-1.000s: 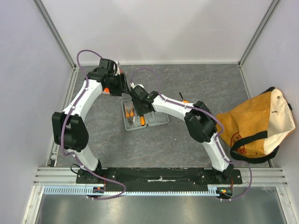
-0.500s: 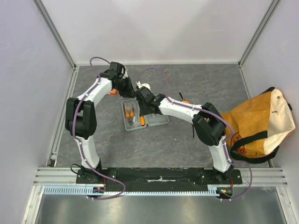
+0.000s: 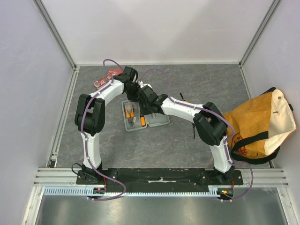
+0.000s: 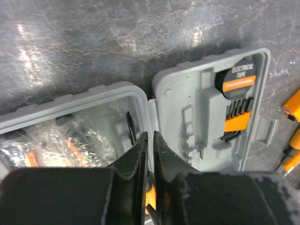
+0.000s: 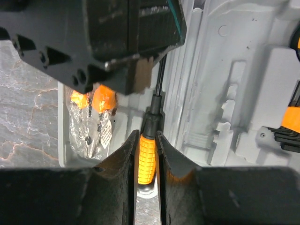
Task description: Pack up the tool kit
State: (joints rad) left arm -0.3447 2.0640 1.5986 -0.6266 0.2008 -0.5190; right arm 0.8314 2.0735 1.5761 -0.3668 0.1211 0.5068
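Observation:
The grey tool kit case (image 3: pixel 158 120) lies open mid-table, also in the left wrist view (image 4: pixel 187 101) and the right wrist view (image 5: pixel 243 70). Its left half holds plastic-wrapped orange pliers (image 5: pixel 89 117). Its right half holds a tape roll (image 4: pixel 239 77) and black hex keys (image 4: pixel 238 115). My right gripper (image 5: pixel 147 140) is shut on the orange handle of a screwdriver (image 5: pixel 146 157), whose shaft lies along the hinge. My left gripper (image 4: pixel 150 139) hovers just above it, its jaws shut to a thin slit with nothing gripped.
A tan canvas bag (image 3: pixel 258 124) with black straps lies at the right. Flat red-orange packets (image 3: pixel 104 80) lie at the back left. Loose orange-and-black tools (image 4: pixel 293 110) lie on the table beside the case's right half. The two arms crowd together over the case.
My left arm has swung right, from the back left to over the case hinge, uncovering the red-orange packets. My right gripper has stayed over the case with the screwdriver.

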